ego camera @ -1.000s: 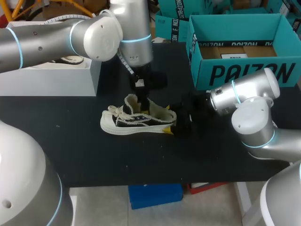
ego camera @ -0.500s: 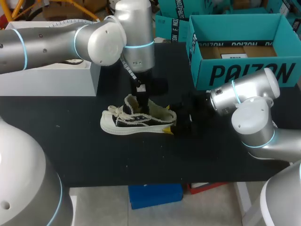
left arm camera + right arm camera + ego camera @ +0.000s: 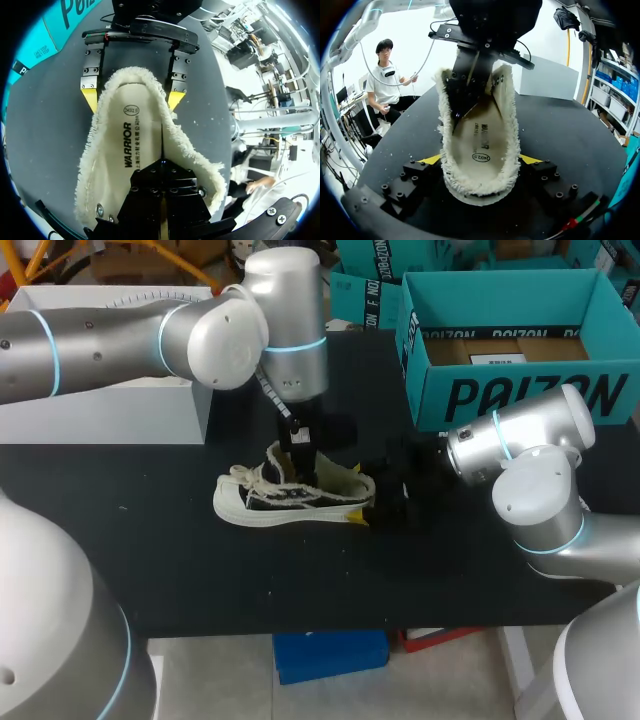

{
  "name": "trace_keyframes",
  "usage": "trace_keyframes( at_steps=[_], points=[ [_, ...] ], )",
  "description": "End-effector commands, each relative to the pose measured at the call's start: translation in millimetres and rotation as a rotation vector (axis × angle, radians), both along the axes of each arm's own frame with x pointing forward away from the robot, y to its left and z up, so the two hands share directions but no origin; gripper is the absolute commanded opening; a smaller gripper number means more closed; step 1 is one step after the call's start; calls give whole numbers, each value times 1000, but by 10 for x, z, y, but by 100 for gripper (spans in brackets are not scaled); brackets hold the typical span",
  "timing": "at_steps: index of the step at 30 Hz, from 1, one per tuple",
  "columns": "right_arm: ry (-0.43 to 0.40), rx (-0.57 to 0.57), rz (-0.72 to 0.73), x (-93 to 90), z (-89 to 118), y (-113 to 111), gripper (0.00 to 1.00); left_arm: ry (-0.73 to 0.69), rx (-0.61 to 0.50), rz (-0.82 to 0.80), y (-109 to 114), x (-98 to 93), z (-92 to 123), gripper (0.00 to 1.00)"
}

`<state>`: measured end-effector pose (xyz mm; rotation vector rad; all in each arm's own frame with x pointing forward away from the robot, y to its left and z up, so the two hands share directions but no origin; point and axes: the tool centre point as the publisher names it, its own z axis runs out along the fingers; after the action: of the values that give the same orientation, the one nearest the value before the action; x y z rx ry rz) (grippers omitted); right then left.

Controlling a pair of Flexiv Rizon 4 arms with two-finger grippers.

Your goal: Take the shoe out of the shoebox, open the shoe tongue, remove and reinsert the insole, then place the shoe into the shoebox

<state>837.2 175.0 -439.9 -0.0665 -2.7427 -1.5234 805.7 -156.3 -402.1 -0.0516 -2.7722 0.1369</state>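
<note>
Cream-and-black shoe (image 3: 285,498) upright on its sole near the middle of the black table (image 3: 200,570), toe toward the left, heel toward the right, well apart from the open teal shoebox (image 3: 520,395) at the far right. Left arm in from the left, bent at the elbow, wrist turned straight down over the shoe. Left gripper (image 3: 300,452) sunk into the shoe's opening, black fingers drawn close together just above the insole (image 3: 131,145); no telling whether anything is pinched between them. Right arm in from the right, folded low at the table's right side, wrist lying almost level. Right gripper (image 3: 372,508) spread wide and clamped on the heel, one yellow tip against each side of the frayed collar.
</note>
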Motion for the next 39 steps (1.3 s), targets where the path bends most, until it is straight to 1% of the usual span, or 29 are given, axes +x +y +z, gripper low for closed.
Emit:
trace_keyframes(
  at_steps=[1,8,21,23,24,25,29,30,33,39],
  points=[
    [2,-1,0,5,-34,-3,0,-1,-6,4,-20,-27,-97,0],
    [2,-1,0,5,-34,-3,0,-19,13,19,-35,-34,-146,0],
    [2,-1,0,5,-34,-3,0,-16,5,28,-10,-52,-181,0],
    [2,-1,0,5,-34,-3,0,-23,5,27,-2,-48,-174,32],
    [2,-1,0,5,-34,-3,0,-28,7,28,1,-46,-171,34],
    [2,-1,0,5,-34,-3,0,-30,8,28,3,-46,-169,33],
    [2,-1,0,5,-34,-3,0,-46,18,30,9,-41,-166,35],
    [2,-1,0,5,-34,-3,0,-51,21,31,12,-41,-165,33],
    [2,-1,0,5,-34,-3,0,-72,38,38,22,-40,-166,30],
    [2,-1,0,5,-34,-3,0,-163,128,68,39,-54,-219,27]
  ],
)
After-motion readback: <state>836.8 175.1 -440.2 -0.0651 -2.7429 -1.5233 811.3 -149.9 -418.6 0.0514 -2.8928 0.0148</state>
